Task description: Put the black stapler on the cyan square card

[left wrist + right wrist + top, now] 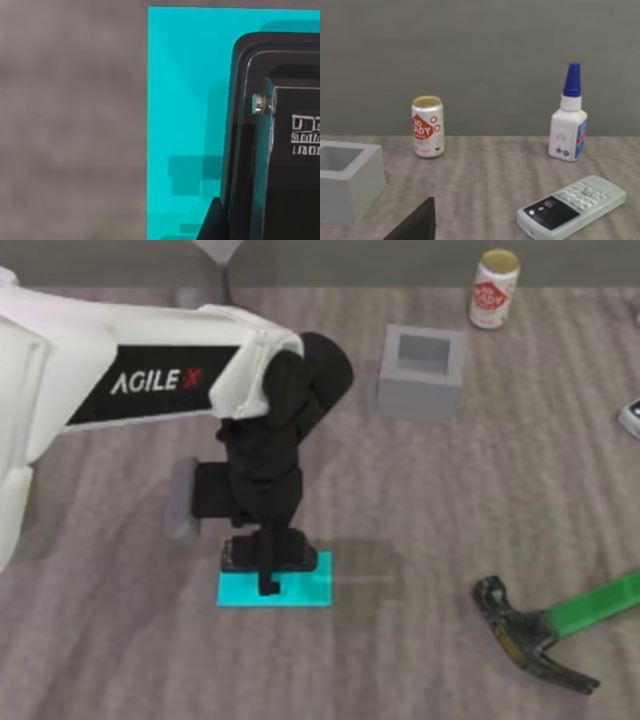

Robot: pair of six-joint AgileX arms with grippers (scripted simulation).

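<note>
On the cyan square card (pixel 300 590), which lies flat on the surface (pixel 420 500) a little left of centre and toward the near edge, sits the black stapler (pixel 245 552), seen in the top view as a dark block along the card's far edge and mostly covered by the arm above it. The left wrist view shows the black stapler (pixel 280 150) close up, its rounded end and pale lettering over the card (pixel 190 100), with cyan margin showing beyond the stapler's end and along one side. The left tool (pixel 268 580) hangs straight down over the stapler and card; whether its fingers are parted or closed on the stapler cannot be told from these views. The right arm's own tool shows only as a dark corner in its wrist view, so its state cannot be told either. Elsewhere stand a grey open box (pixel 421 370), a red and white can (pixel 494 288) at the far edge, a green-handled hammer (pixel 550 625) near right, a glue bottle (pixel 568 122) and a remote control (pixel 571 206).
</note>
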